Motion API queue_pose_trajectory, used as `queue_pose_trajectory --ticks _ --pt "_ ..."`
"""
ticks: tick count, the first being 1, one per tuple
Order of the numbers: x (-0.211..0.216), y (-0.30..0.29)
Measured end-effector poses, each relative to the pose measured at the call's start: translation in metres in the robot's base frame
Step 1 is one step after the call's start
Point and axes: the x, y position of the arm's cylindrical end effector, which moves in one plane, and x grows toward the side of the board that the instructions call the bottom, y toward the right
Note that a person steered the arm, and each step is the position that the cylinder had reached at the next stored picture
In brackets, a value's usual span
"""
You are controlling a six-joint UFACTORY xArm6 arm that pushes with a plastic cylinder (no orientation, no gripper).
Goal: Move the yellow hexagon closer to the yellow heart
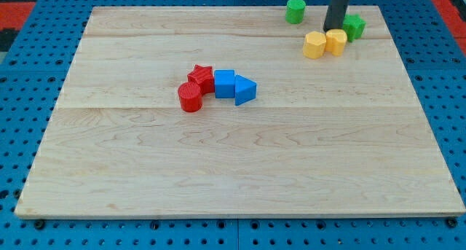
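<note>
Since the yellow hexagon (314,44) already touches the yellow heart (336,41) near the board's top-right corner, only a light nudge is needed, if any | my tip (332,29), a bare rod holding nothing, stands just above the heart, toward the top edge | hexagon lies below-left of it | green star (354,26) beside the rod.

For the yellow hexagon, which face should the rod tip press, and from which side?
Probably none: the yellow hexagon already touches the yellow heart on its right. If anything, press its left face, pushing toward the view's right. My tip sits just above the pair.
</note>
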Motion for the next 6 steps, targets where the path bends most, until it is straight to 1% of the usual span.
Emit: queue_pose_trajectory --ticks 1,2,3,4,5,6 --pt "0.029 -0.004" --pt "0.018 0.004" --pt "-0.007 -0.058" --pt "-0.004 -0.128" --pt "0.019 -0.104" --pt "0.023 -0.050"
